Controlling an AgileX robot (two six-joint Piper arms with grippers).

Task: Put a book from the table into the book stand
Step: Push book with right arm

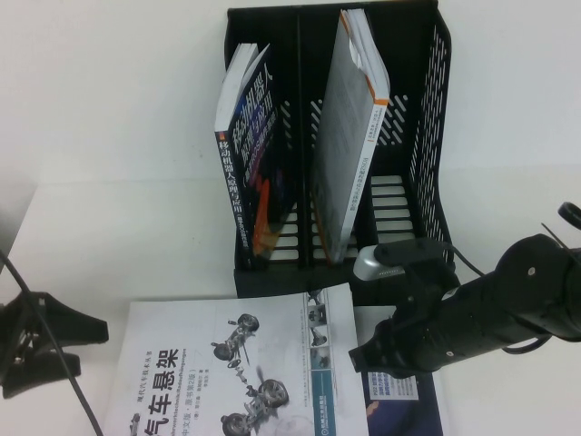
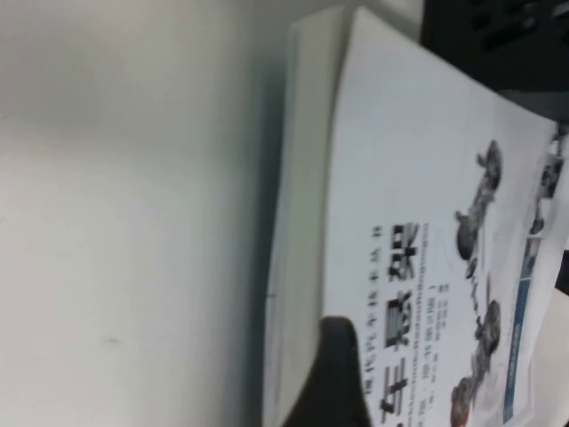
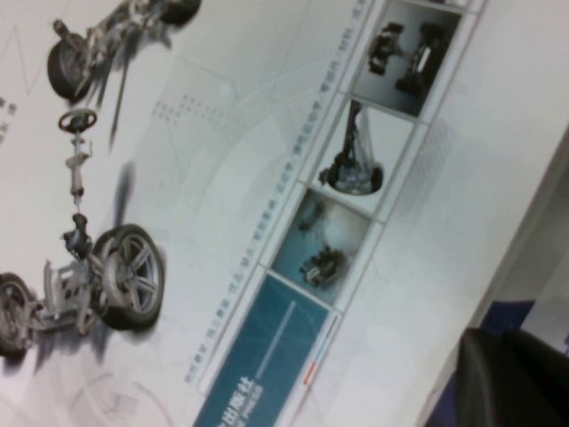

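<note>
- Nearest, the book lies face-up on the white surface, just before the book stand.
- Left gripper sits beside its left edge, fingers spread open.
- Right gripper hovers at its right edge; finger state unclear.

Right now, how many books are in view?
4: two upright in the book stand, left slot and middle slot; the book on the table; one partly hidden under the right gripper.
</note>
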